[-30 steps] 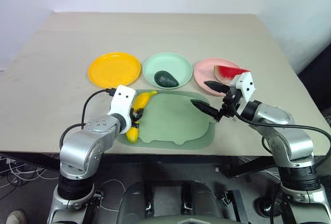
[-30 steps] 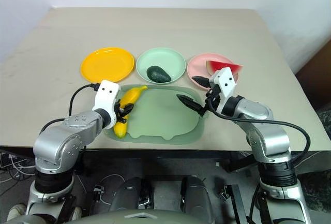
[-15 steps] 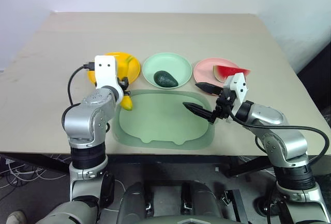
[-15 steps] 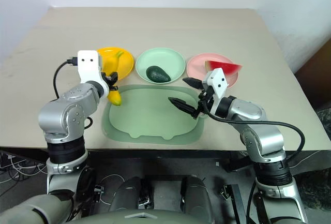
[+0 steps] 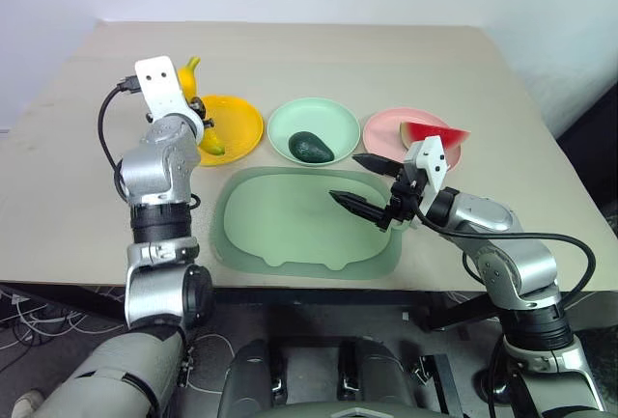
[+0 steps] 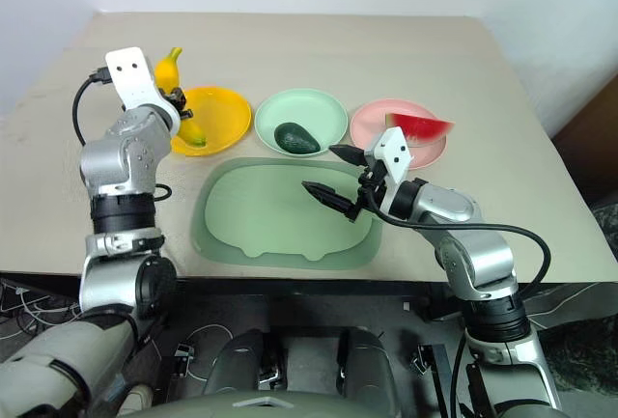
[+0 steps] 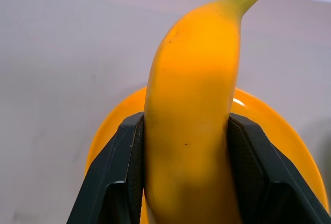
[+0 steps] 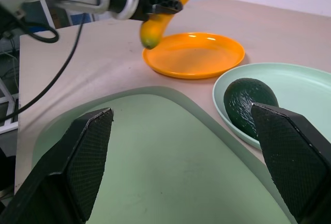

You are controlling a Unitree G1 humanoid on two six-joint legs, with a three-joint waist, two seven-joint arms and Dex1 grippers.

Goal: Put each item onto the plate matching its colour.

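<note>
Left eye view: beige table [image 5: 319,61], white wall behind; left gripper [image 5: 196,109] clamps banana [image 5: 188,75], right gripper [image 5: 359,183] wide, empty.

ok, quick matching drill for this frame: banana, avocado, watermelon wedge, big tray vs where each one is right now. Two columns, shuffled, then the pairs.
Things:
1. banana
2. avocado
3. watermelon wedge
4. big tray

Places:
A. lying on the pink plate
B. on the table, under the open right gripper
C. clamped in the left gripper, held above the yellow plate
D. lying on the mint green plate

Pairs: 1-C, 2-D, 3-A, 4-B
</note>
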